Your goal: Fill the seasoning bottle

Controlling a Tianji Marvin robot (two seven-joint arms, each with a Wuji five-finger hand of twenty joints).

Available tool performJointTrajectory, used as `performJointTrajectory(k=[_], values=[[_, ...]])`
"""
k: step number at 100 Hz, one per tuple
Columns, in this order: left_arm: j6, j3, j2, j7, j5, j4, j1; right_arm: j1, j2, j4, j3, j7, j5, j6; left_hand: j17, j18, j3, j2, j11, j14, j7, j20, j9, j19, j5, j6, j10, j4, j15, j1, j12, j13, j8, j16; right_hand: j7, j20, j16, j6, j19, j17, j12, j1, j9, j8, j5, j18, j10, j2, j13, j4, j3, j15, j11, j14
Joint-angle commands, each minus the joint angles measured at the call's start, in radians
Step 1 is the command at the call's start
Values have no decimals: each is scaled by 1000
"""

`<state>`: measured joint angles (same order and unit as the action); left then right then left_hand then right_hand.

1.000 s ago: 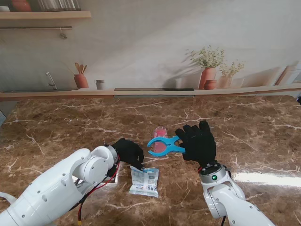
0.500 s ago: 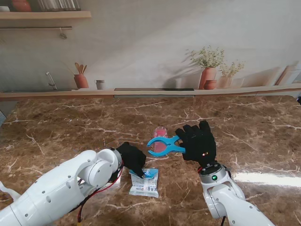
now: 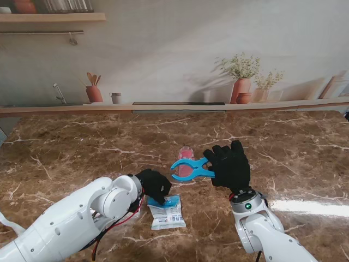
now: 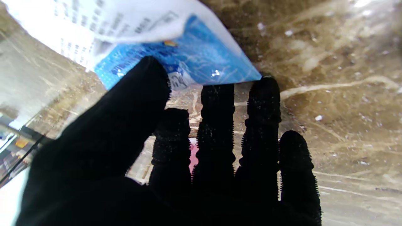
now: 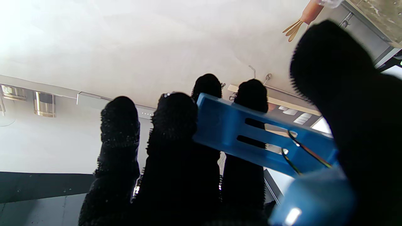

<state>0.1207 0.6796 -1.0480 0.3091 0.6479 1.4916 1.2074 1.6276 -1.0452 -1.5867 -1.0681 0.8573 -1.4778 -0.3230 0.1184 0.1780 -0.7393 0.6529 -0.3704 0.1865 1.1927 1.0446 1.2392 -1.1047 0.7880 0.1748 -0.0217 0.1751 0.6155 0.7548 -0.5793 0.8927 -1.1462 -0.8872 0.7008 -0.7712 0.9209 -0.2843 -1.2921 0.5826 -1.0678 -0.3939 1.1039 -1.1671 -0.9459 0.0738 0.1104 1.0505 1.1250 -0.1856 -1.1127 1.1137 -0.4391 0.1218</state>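
We see our left hand [image 3: 153, 184] pinching the far edge of the packet [image 3: 168, 213], which lies flat on the table [image 3: 82, 147] close to us. The thumb [image 4: 138, 91] presses on its blue end (the wrist view shows this edge curled up off the table). Our right hand [image 3: 229, 164] is closed around the handles of a big blue clip [image 3: 189, 168], held up with its mouth open toward the left. A small pink bottle [image 3: 186, 159] stands just behind the clip. From the stand we count one packet, one clip and one bottle. The right wrist view shows the clip's wire spring [image 5: 301, 147], which the stand view cannot.
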Motion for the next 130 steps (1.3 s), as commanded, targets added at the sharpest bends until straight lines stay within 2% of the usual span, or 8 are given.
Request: performJointTrajectory(k=[1, 15, 28, 34, 45, 76, 105, 130], values=[[-7, -2, -5, 0, 7, -12, 15, 11, 1, 3, -1, -20, 0, -1, -4, -15, -20, 26, 39, -27, 25, -3, 71, -46, 7, 48, 48, 26, 21, 43, -9, 35, -46, 11, 477, -21, 23, -170, 5, -12, -95, -97, 176, -157, -175, 9, 148, -101, 0, 26, -23, -14, -576, 27], [17, -2, 1, 17, 22, 6, 22, 11, 1, 10, 6, -22, 4, -2, -97, 15, 55, -4, -191, 8, -180, 0, -264, 14, -210, 4, 60, 23, -10, -90, -58, -124, 66, -68, 476, -22, 23, -170, 5, -12, -94, -95, 178, -159, -175, 9, 148, -100, 0, 26, -25, -14, -576, 28], [57, -3, 19, 77, 80, 46, 23, 9, 1, 13, 9, -22, 7, 0, -158, 24, 240, -113, -234, 25, -660, 3, -452, 99, -264, -150, 60, -69, -44, -192, -140, -256, 632, -113, 474, -23, 22, -170, 6, -12, -93, -93, 178, -160, -176, 9, 148, -103, 0, 25, -26, -14, -576, 28], [91, -3, 26, 110, 99, 69, 23, 8, 1, 13, 9, -23, 7, 1, -184, 29, 410, -172, -226, 42, -699, -1, -475, 132, -231, -177, 41, -92, -58, -170, -170, -291, 717, -121, 474, -23, 22, -170, 6, -12, -93, -93, 177, -160, -176, 9, 149, -105, -1, 24, -25, -15, -575, 29], [134, -7, 42, 186, 125, 109, 14, 8, 1, 12, 8, -22, 8, 2, -212, 33, 741, -306, -191, 66, -634, -12, -506, 172, -142, -159, -8, -139, -82, -90, -192, -339, 659, -120, 473, -23, 21, -170, 6, -12, -93, -92, 177, -160, -176, 9, 149, -107, -1, 23, -24, -16, -575, 29], [168, -56, 62, 274, 135, 125, -36, 4, -1, 21, 11, -10, 15, 1, -212, 2, 755, -355, -72, 48, -449, -24, -581, 265, -148, -132, -27, -138, -130, -88, -101, -420, 440, -72, 473, -23, 18, -171, 10, -14, -92, -91, 171, -163, -174, 8, 151, -113, -4, 22, -21, -22, -572, 30], [191, 35, 46, 220, 29, 137, 34, 9, -2, 18, 7, -15, 17, 1, -227, -15, 770, -529, -20, 74, -659, 88, -598, 439, -71, -129, -60, -131, -143, -71, -11, -478, 651, -71, 472, -23, 17, -171, 10, -14, -92, -92, 172, -165, -175, 8, 151, -113, -5, 21, -21, -23, -571, 30], [233, -17, 61, 274, 102, 155, 0, 7, -3, 19, 6, -10, 20, 5, -212, 18, 762, -442, -36, 98, -608, 109, -502, 301, -106, -205, -90, -136, -120, -83, 11, -391, 604, -50, 471, -23, 16, -171, 12, -15, -91, -90, 171, -166, -175, 8, 151, -116, -7, 21, -19, -25, -570, 30]])
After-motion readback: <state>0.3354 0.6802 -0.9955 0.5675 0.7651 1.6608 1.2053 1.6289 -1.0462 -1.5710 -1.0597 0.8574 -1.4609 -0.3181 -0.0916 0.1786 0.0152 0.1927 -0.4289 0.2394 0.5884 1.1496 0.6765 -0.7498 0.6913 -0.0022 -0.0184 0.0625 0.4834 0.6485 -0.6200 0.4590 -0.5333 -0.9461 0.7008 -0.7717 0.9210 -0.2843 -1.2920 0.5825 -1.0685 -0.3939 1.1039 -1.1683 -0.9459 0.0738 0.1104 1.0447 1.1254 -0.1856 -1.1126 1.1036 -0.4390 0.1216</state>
